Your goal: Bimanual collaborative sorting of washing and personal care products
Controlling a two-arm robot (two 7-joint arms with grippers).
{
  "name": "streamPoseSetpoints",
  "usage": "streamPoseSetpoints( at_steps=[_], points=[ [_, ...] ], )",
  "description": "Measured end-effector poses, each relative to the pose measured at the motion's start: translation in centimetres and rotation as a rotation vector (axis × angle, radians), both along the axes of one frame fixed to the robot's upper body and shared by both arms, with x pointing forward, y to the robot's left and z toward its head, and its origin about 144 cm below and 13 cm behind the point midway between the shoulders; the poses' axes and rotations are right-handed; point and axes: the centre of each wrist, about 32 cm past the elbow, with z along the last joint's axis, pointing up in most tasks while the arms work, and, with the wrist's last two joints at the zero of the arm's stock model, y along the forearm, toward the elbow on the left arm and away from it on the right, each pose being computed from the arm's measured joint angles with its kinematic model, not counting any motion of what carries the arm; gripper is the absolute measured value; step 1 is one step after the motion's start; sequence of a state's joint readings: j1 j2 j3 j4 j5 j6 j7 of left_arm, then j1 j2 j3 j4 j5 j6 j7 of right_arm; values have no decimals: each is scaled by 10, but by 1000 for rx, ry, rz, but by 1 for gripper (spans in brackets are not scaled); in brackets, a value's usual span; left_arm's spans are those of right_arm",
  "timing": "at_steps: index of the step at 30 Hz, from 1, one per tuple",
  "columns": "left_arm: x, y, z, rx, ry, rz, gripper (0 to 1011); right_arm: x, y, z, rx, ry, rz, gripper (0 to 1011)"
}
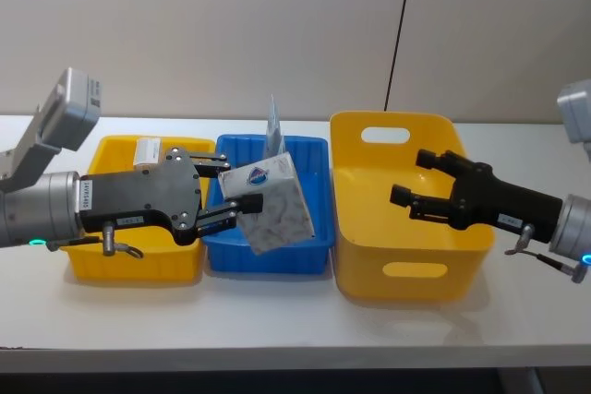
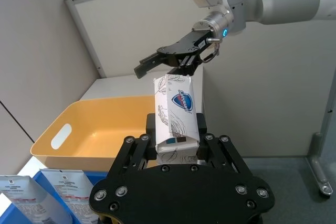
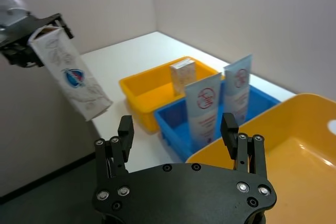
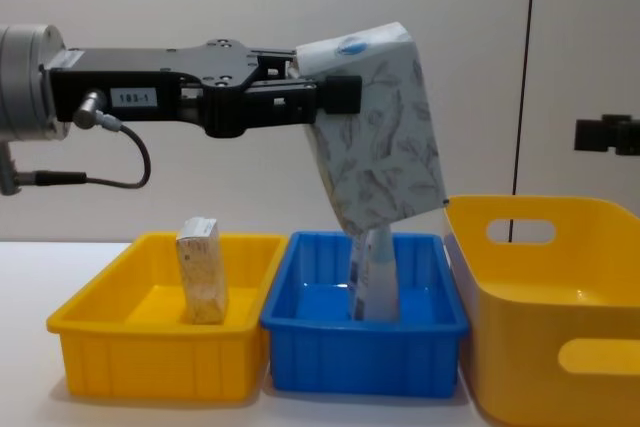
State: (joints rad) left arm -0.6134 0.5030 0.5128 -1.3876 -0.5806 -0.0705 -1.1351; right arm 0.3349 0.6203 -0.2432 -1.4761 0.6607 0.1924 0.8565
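The boxy white leaf-print pack (image 1: 277, 214) hangs tilted over the blue bin (image 1: 268, 260), probably firm. The left gripper (image 1: 238, 188) pinches its top end from nine o'clock, a sensible hold. At three o'clock, the right gripper (image 1: 411, 177) gapes, empty.

Plain robot lab; bare grey walls (image 1: 231, 25), white table (image 1: 277, 334), blue plastic sorting bin (image 1: 268, 260)

The leaf-print pack (image 1: 277, 214) showed soft, crinkled film; the blue bin (image 1: 268, 260) was smooth glossy plastic; the left pincer (image 1: 238, 186) matt black.
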Motion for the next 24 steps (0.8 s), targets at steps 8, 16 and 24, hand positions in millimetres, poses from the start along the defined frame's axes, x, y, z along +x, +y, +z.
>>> streamPoseSetpoints(
  at_steps=[8,16,24],
  points=[
    [0,0,0,0,0,0,358,9,3,5,-3,25,113,1002],
    [0,0,0,0,0,0,358,11,12,9,3,25,201,1002],
    [0,0,0,0,0,0,358,13,24,9,7,5,254,1002]
  ],
)
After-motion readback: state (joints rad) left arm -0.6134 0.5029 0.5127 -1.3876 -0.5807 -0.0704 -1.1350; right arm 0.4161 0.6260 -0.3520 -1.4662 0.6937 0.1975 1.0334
